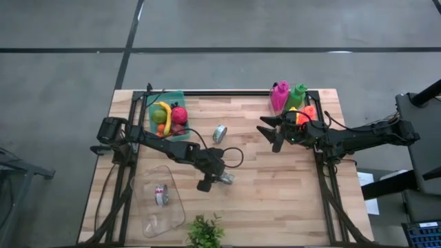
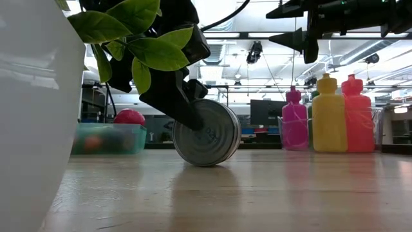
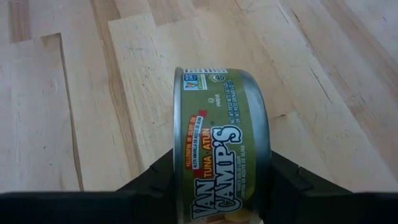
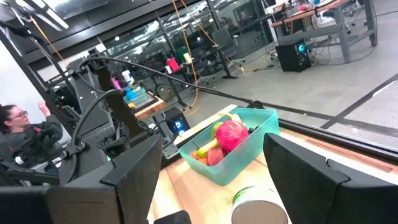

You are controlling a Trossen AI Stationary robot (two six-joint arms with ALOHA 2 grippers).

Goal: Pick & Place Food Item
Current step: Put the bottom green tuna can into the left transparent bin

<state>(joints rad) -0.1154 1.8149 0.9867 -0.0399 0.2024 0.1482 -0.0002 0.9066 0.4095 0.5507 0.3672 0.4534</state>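
A tuna can (image 3: 221, 149) with a green label stands on its edge near the table's middle, and my left gripper (image 1: 222, 178) is shut on it. In the low view the can (image 2: 207, 140) shows one round silver end, with a dark finger in front of part of it. My right gripper (image 1: 270, 132) hangs open above the table's far right part, level, with nothing between its fingers (image 4: 137, 174). A second can (image 1: 220, 133) lies on the wood between the two grippers. A teal bin (image 1: 169, 117) with fruit sits at the far left. My left gripper pinches the tuna can by its two flat ends (image 3: 180, 168), one finger (image 3: 152, 183) on each end and the labelled wall between them. The fingers slant down from the table's left side. The can is on edge, its lower rim (image 2: 206, 165) at the table top.
Pink and green bottles (image 1: 288, 96) stand at the far right corner. A clear plastic container (image 1: 164, 203) holding a small can lies near the left front. A potted plant (image 1: 205, 231) stands at the near edge. A person (image 4: 22, 137) sits beyond the table.
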